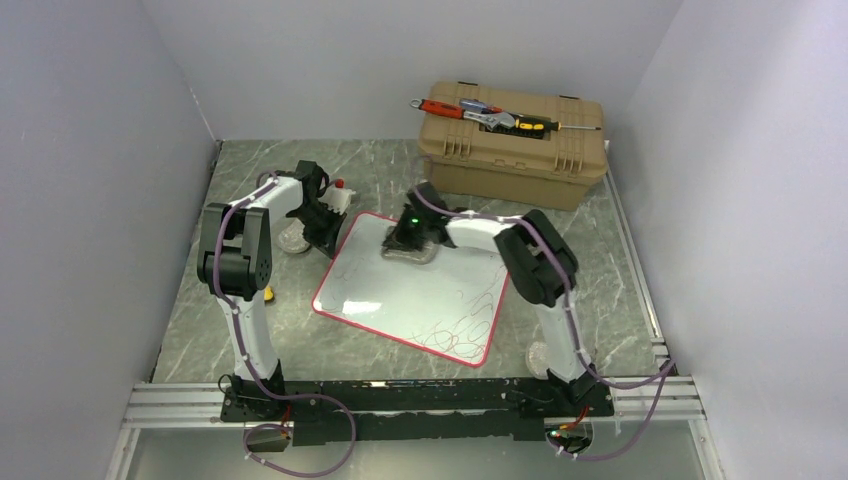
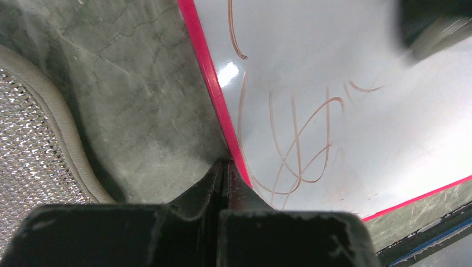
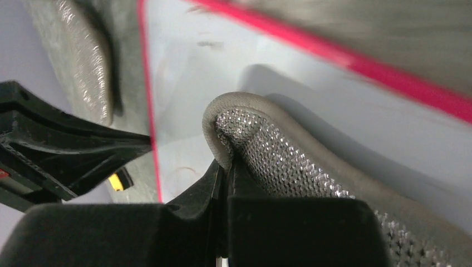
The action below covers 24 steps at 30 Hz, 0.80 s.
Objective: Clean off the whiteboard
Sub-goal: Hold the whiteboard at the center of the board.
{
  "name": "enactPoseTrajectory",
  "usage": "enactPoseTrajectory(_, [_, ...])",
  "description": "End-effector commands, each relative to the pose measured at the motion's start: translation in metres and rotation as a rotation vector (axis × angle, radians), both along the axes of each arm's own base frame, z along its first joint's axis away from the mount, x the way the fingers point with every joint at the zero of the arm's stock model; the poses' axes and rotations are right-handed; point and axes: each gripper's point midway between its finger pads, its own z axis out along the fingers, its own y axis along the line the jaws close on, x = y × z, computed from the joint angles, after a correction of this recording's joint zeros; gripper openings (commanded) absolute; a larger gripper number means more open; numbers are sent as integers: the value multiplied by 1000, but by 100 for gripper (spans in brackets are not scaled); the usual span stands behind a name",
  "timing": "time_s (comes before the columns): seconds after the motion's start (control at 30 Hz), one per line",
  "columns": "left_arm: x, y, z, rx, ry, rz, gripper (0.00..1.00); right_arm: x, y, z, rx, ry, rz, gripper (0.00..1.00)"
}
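Silver mesh pad [image 3: 289,156] clamped in R gripper [image 3: 227,167] on whiteboard [image 1: 400,300]; L gripper [image 2: 224,167] closed.

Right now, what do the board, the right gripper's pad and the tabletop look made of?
The board: glossy white, probably coated sheet, showing glare; its rim, likely red plastic. The pad: silver mesh fabric, beige piped edge. The tabletop: greenish, veined like marble, possibly laminate.

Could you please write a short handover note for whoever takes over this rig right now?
Left gripper: shut, tips at the red rim of the whiteboard, gripping nothing visible.
Right gripper: shut on the edge of the mesh pad, which rests on the board's far part.
Done: pad picked up and brought onto the board.
Left: the pen scribbles, mostly near right, need wiping.
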Motion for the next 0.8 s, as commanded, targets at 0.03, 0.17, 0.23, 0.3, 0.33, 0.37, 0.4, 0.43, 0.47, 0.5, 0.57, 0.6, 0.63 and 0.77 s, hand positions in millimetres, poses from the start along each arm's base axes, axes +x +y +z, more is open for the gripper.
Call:
enactPoseTrajectory(0.03, [-12, -4, -12, -2, 53, -25, 4, -88, 81, -56, -91, 89, 302, 0])
enactPoseTrajectory(0.17, [-12, -5, -11, -6, 49, -24, 4, -91, 58, -60, -117, 114, 272, 0])
enactPoseTrajectory(0.23, [-12, -5, -11, -8, 49, -24, 4, -79, 19, -57, -130, 114, 183, 0])
enactPoseTrajectory(0.3, [-14, -5, -11, -9, 49, -26, 4, -69, -19, -51, -153, 112, 96, 0])
enactPoseTrajectory(0.33, [-14, -5, -12, -10, 50, -26, 4, -68, -30, -49, -158, 111, 74, 0])
enactPoseTrajectory(0.37, [-14, -5, -12, -10, 50, -26, 3, -68, -35, -48, -165, 110, 67, 0])
enactPoseTrajectory(0.4, [-14, -5, -13, -10, 53, -26, 4, -73, -33, -52, -178, 125, 79, 0])
enactPoseTrajectory(0.43, [-13, -5, -13, -10, 54, -26, 4, -82, -25, -54, -183, 140, 109, 0])
enactPoseTrajectory(0.47, [-13, -5, -13, -9, 54, -25, 4, -93, -16, -58, -191, 158, 147, 0])
enactPoseTrajectory(0.5, [-13, -5, -13, -7, 53, -26, 4, -107, -2, -60, -193, 167, 197, 0])
enactPoseTrajectory(0.57, [-13, -4, -11, -5, 47, -29, 4, -139, 29, -61, -172, 197, 325, 0])
enactPoseTrajectory(0.6, [-12, -4, -10, -4, 43, -29, 4, -154, 43, -59, -157, 199, 386, 0])
enactPoseTrajectory(0.63, [-12, -4, -11, -3, 45, -30, 3, -166, 53, -56, -144, 192, 435, 0])
enactPoseTrajectory(0.77, [-11, -4, -8, -3, 42, -28, 4, -193, 51, -39, -117, 195, 489, 0])
